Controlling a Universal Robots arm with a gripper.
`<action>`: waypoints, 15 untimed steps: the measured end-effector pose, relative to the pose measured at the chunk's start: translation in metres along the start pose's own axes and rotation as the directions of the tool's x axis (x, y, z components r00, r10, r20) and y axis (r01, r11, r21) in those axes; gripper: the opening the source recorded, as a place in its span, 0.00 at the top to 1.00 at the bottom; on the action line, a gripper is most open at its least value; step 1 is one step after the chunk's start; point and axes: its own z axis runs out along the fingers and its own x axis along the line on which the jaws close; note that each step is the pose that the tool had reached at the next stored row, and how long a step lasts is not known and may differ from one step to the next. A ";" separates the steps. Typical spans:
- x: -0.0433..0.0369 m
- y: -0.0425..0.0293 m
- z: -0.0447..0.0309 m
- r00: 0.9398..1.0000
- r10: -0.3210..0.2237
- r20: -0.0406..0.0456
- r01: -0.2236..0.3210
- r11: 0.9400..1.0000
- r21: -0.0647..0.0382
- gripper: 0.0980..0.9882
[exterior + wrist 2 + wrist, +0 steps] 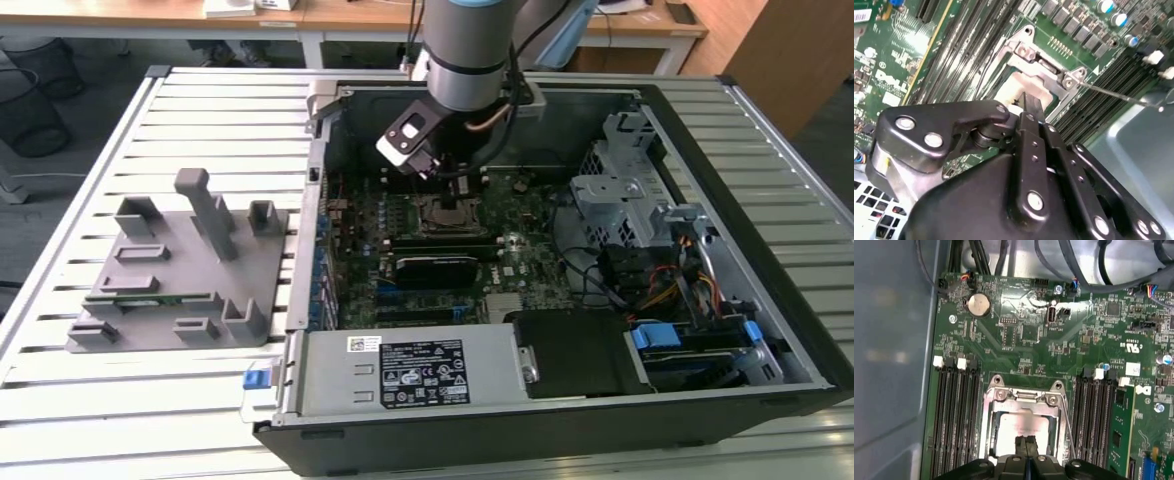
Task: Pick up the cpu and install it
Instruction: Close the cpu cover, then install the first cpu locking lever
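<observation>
The cpu (1021, 425) lies flat in the socket frame (988, 420), 12 o'clock from the power supply (400, 372) in the exterior view, under the tool (1025, 440), its fingers pinched together. It is likely light, stiff, slick and fragile, so 2 opposite edges suit gripping.

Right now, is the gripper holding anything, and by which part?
Nothing: the gripper is shut and empty, just above the cpu lying in the socket.

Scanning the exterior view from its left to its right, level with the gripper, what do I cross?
Grey parts holder → case's left wall → gripper, just above the processor socket → metal drive cage → case's right wall.
</observation>
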 end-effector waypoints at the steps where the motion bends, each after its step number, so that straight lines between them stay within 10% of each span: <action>1: -0.0001 0.0011 0.0000 1.000 0.000 0.000 0.000 1.000 0.000 0.99; 15: -0.0003 0.0058 -0.0047 1.000 0.000 0.000 0.000 1.000 0.000 0.99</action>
